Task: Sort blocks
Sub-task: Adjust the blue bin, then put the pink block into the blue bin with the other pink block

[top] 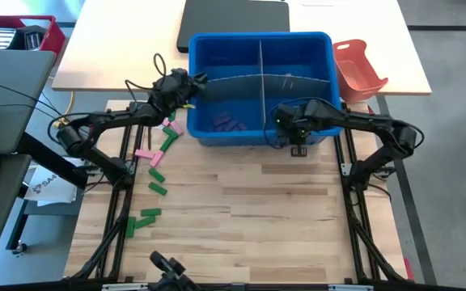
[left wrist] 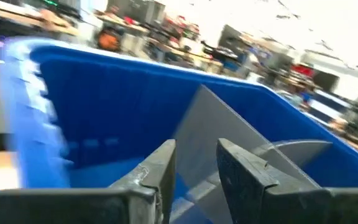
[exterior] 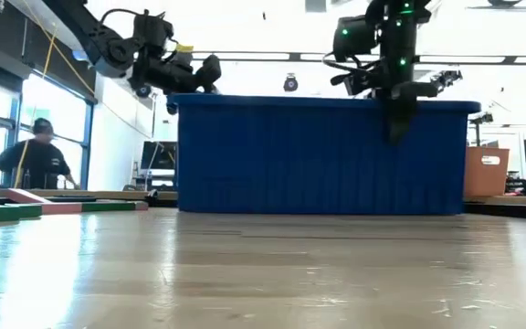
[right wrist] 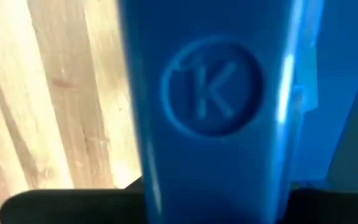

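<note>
Green and pink blocks (top: 156, 166) lie flat on the wooden table, in a loose line left of the blue bin (top: 217, 40); in the low view they show as a low strip (exterior: 26, 208). Purple blocks (top: 229, 123) rest on the floor of the bin's left compartment, beside the grey divider (top: 261, 81). My left gripper (top: 194, 81) (exterior: 210, 73) (left wrist: 197, 171) is level at the bin's left rim, pointing into the bin, open by a narrow gap with nothing in it. My right gripper (top: 298, 148) (exterior: 398, 123) points down at the bin's near wall (right wrist: 213, 93).
An orange-red tray (top: 358, 69) stands upright beside the bin's far right corner. A pale table with a dark flat case (top: 235, 16) lies beyond the bin, and a red crate (top: 19, 32) stands far left. Bare wood (top: 257, 218) spreads toward the near edge. A person (exterior: 35, 160) sits in the room behind.
</note>
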Controlling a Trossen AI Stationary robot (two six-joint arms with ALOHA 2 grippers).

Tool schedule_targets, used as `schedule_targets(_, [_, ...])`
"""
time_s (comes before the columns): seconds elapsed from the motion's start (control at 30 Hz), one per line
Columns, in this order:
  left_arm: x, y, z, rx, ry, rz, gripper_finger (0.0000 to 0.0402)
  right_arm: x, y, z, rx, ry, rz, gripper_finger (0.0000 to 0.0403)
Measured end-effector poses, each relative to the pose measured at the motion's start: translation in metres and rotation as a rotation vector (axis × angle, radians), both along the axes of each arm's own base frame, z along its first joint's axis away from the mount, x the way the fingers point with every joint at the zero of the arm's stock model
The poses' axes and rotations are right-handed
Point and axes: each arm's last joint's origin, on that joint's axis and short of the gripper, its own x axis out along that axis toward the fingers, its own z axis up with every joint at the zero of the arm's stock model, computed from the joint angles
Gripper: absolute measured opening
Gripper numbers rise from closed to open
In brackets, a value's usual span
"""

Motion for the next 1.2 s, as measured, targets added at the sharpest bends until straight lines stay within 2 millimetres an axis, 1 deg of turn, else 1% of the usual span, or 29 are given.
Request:
schedule_targets(0.1, [0.004,-0.003,0.0,-0.004,0.017,-0.028,0.0098,-0.003,-0.002,-0.002,0.024,0.003,-0.013,0.0074])
schedule_targets(0.2, [0.004,-0.009,0.005,-0.002,0.013,-0.045,0.0094,-0.002,0.0,-0.001,0.033,-0.01,-0.026,0.0084])
schedule_targets(0.27, [0.003,-0.015,0.014,0.009,0.006,-0.06,0.0093,-0.002,0.0,0.0,0.028,-0.023,-0.046,0.0092])
schedule_targets(0.37, [-0.002,-0.029,0.035,0.053,0.035,-0.1,0.0093,-0.005,0.001,0.004,0.027,-0.053,-0.069,0.0115])
schedule_targets(0.47, [-0.011,-0.048,0.054,0.067,0.127,-0.133,0.0093,-0.01,0.003,0.01,0.031,-0.081,-0.074,0.0148])
schedule_targets(0.57, [-0.026,-0.072,0.071,0.063,0.186,-0.178,0.0093,-0.019,0.008,0.026,0.005,-0.143,-0.061,0.0181])
schedule_targets(0.63, [-0.037,-0.089,0.078,0.042,0.218,-0.211,0.0093,-0.026,0.011,0.037,-0.021,-0.198,-0.062,0.0196])
schedule_targets(0.73, [-0.054,-0.111,0.082,0.0,0.277,-0.257,0.0093,-0.037,0.016,0.057,-0.08,-0.32,-0.081,0.0203])
schedule_targets(0.83, [-0.068,-0.129,0.08,-0.059,0.348,-0.277,0.0093,-0.051,0.023,0.08,-0.132,-0.478,-0.099,0.0204])
schedule_targets(0.93, [-0.077,-0.141,0.068,-0.165,0.462,-0.266,0.0093,-0.061,0.035,0.106,-0.214,-0.683,-0.119,0.0204])
schedule_targets(1.0, [-0.081,-0.147,0.057,-0.25,0.548,-0.223,0.0093,-0.068,0.048,0.12,-0.241,-0.795,-0.112,0.0204])
schedule_targets(1.07, [-0.083,-0.151,0.043,-0.314,0.614,-0.173,0.0093,-0.07,0.064,0.131,-0.251,-0.907,-0.071,0.0204])
schedule_targets(1.2, [-0.086,-0.158,0.008,-0.419,0.665,-0.088,0.0093,-0.068,0.094,0.143,-0.247,-1.036,-0.012,0.0204])
